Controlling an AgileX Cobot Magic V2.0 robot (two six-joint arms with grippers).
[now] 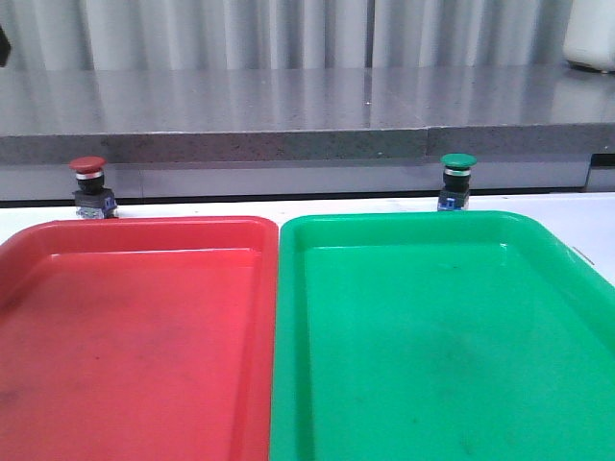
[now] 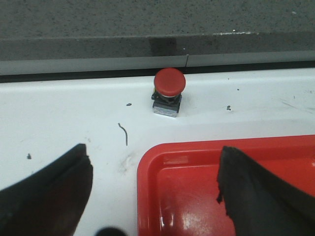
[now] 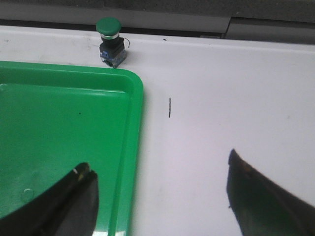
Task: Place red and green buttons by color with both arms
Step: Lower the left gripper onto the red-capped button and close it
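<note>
Standing upright, both buttons (image 1: 88,187) (untouched)

The dull red mushroom-capped push button (image 1: 89,187) stands upright on the white counter (image 1: 192,208), just behind the red tray's far rim. The green mushroom-capped push button (image 1: 456,181) stands upright behind the green tray's far rim.

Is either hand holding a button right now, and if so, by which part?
Nothing is held. Both hands are open and empty; the red button and green button stand untouched on the table.
</note>
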